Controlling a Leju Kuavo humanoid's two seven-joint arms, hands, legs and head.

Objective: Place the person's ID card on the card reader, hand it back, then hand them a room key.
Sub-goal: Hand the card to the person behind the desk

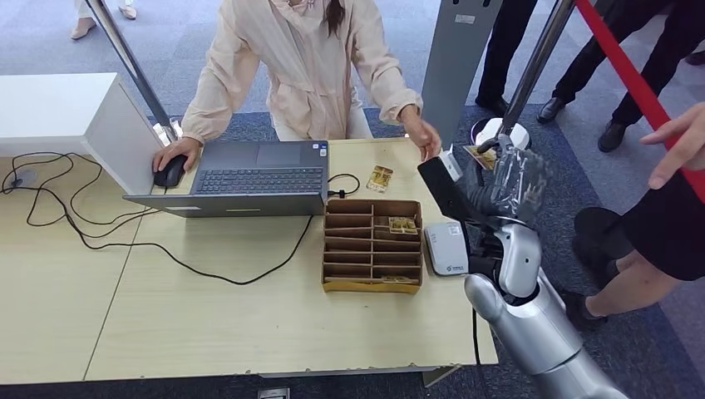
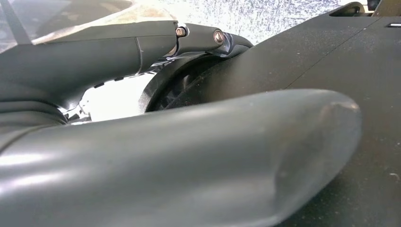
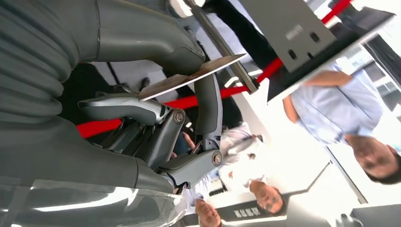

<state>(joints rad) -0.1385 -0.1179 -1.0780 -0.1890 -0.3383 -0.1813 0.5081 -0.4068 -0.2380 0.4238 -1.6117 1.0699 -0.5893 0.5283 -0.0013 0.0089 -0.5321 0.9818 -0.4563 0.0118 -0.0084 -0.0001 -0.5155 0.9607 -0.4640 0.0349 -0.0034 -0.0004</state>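
The right arm (image 1: 532, 324) rises from the frame's lower edge beside a light wooden desk (image 1: 208, 324) set on grey-blue carpet. On the desk are seen a laptop (image 1: 241, 179), a black cable (image 1: 191, 258), a cardboard organiser (image 1: 372, 245) holding cards, and a white card reader (image 1: 446, 248). The right hand (image 1: 507, 179) is raised above the reader; a thin card (image 3: 189, 75), probably the ID card, is pinched between thumb and finger. The person's hand (image 1: 420, 133) is extended near it. The left hand (image 2: 179, 156) is seen close up; it is open and empty.
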